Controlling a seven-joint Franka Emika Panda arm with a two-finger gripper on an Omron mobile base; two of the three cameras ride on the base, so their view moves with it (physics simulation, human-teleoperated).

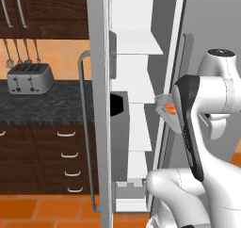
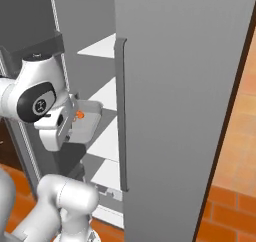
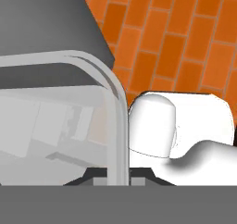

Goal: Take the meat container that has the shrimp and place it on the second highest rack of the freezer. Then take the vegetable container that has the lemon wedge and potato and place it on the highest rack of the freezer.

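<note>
- The gripper (image 3: 118,179) is clenched on the rim of the meat container (image 2: 86,121), a clear tray with the shrimp (image 2: 79,115) lying inside it
- The tray hangs in front of the open freezer (image 2: 180,86), beside the white shelves and near the second highest rack (image 2: 107,93), not yet resting on any shelf
- Held by one edge only, the tray could tilt and slip out, or tip the shrimp off
- The tray's far edge may catch a shelf front while going in
- A wrong height would land it on the shelf below instead
</note>
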